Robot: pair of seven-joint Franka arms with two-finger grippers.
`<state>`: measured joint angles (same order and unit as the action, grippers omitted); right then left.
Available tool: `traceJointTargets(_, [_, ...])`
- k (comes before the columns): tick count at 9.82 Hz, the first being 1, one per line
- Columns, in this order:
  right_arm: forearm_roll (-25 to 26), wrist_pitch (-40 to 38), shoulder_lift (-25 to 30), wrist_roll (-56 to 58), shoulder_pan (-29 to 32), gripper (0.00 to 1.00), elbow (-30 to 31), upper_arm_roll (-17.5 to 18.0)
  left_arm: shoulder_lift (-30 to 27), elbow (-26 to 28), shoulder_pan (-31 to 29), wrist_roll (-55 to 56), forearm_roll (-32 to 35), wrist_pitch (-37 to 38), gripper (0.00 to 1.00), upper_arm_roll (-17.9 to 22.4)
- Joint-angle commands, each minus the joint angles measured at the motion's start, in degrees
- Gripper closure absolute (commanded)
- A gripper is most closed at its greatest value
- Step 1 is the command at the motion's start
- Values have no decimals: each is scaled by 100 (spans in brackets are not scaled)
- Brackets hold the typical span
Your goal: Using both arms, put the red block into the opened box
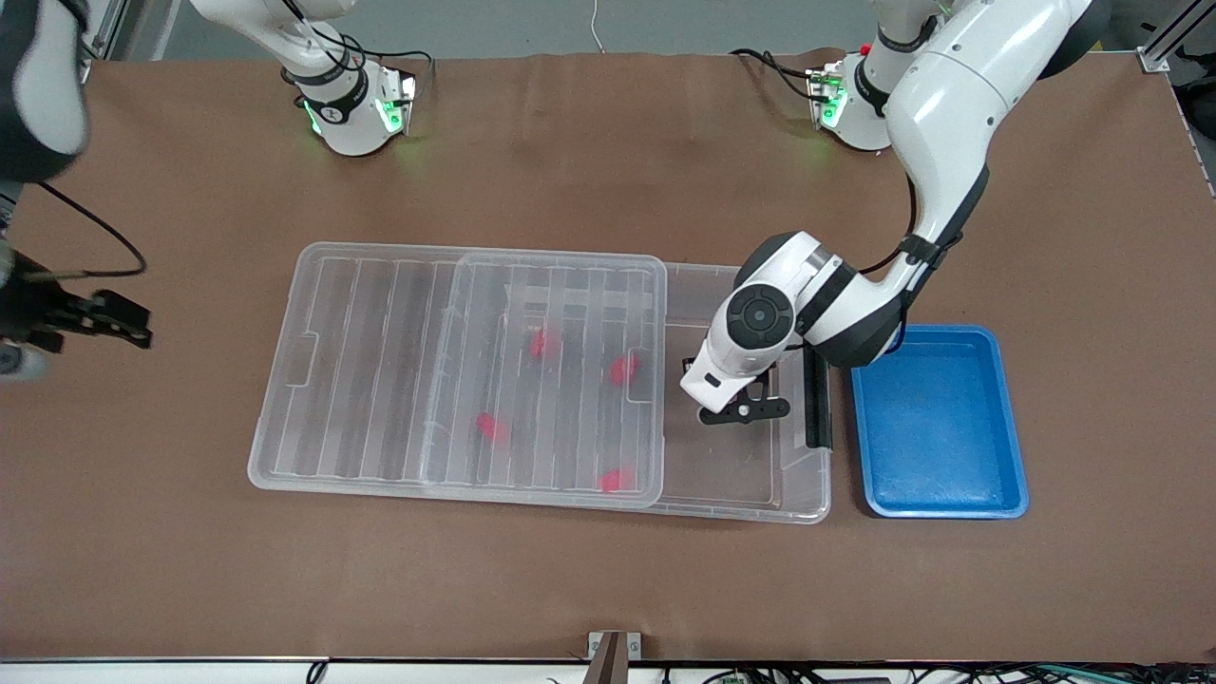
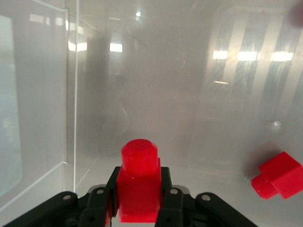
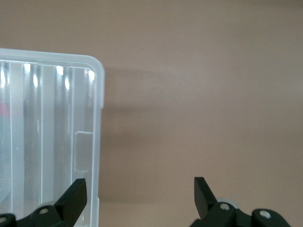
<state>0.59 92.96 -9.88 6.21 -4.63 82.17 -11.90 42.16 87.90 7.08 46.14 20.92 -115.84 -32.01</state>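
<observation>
My left gripper is down in the uncovered end of the clear box and is shut on a red block, stub pointing away from the wrist. The block hangs well above the box floor. Another red block lies on that floor close by. The ribbed clear lid is slid toward the right arm's end and covers most of the box. Several red blocks show through it. My right gripper moves, open, over the bare table off the lid's end, nothing between its fingers.
A blue tray sits beside the box at the left arm's end of the table. A black strip runs along the box's short end next to the tray. Brown tabletop surrounds everything.
</observation>
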Motion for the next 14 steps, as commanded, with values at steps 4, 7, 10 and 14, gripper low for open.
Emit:
traceJointTargets(4, [-314, -692, 565, -59, 6, 0, -43, -735, 345, 113, -57, -668, 123, -308, 96, 134])
traceJointTargets(7, [-288, -543, 523, -50, -38, 0, 131, -569, 547, 131, -66, -624, 97, -431, 92, 142])
traceJointTargets(10, [-288, -411, 340, 212, -205, 7, 474, -559, 758, 157, -57, -642, 106, -633, 90, 142])
traceJointTargets(14, [-621, 1298, 76, 671, -388, 100, 1843, -533, 908, 140, -57, -642, 114, -756, 49, 230])
